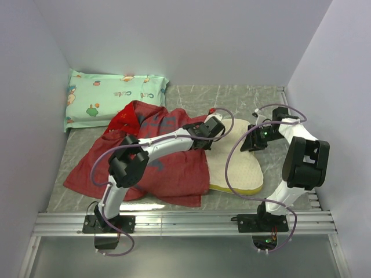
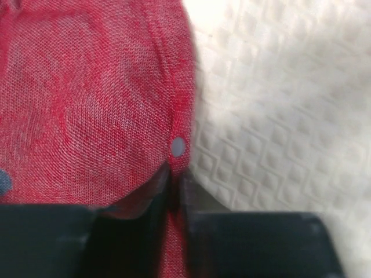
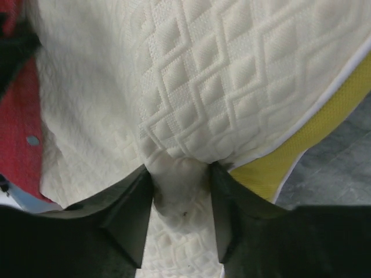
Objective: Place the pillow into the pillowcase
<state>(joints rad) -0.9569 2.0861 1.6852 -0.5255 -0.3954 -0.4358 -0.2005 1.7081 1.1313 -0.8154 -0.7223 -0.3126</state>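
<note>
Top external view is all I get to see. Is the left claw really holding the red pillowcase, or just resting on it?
Observer: Holding it. The left wrist view shows the left gripper pinched shut on the pillowcase hem.
Operator: Does the case have buttons?
Observer: One small grey snap sits on the hem just above the fingers.
Operator: And the other claw?
Observer: The right gripper has a bunched fold of the pillow squeezed between its fingers, and up close the fabric shows raised diamond quilting.
</note>
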